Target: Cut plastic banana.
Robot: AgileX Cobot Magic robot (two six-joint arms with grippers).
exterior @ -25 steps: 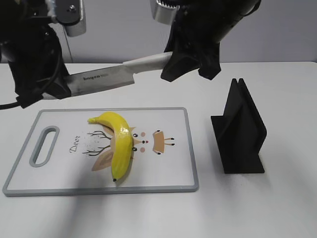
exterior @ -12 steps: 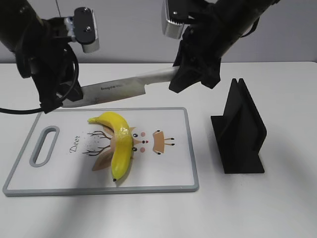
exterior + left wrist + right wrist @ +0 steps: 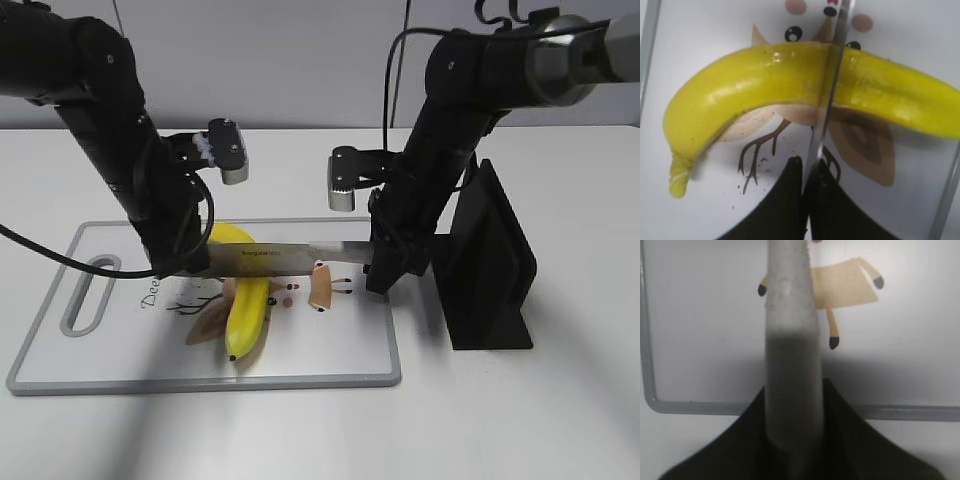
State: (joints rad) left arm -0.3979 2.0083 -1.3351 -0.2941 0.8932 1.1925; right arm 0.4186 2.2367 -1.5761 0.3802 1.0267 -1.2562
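While both jaws clamp the long steel knife (image 3: 285,258) across the curved glossy yellow plastic banana (image 3: 245,305), pressing evenly down through its middle seam seems best.

The white counter (image 3: 560,420) carries a grey-rimmed cutting board (image 3: 330,355). A black slotted stand (image 3: 490,270) sits just right of the board.

Exterior view slanting down from front, both wrist views close above cutting board (image 3: 345,365)
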